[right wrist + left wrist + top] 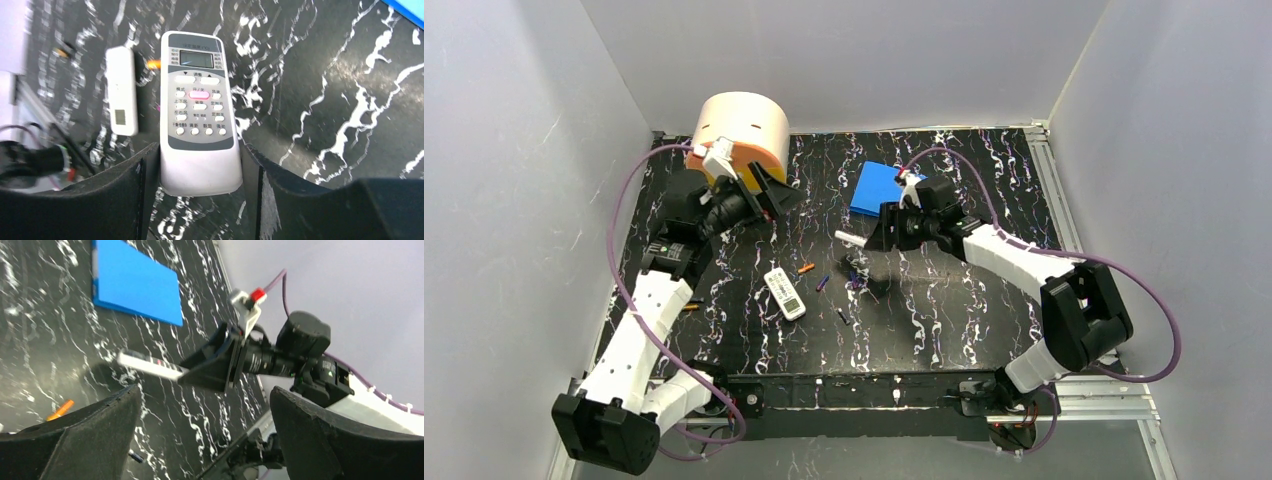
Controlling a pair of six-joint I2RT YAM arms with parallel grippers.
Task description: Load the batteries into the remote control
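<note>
Behind gripped remote, blurred orange battery, probably

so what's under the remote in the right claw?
Marbled table, with a gap: the remote is held clear in the right claw. An orange battery peeks past its edge; anything directly beneath is covered.

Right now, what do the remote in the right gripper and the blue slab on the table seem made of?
Held remote: likely hard plastic, smooth light-grey shell with moulded buttons. Blue slab: perhaps foam or matte plastic; flat, even colour, no gloss.
</note>
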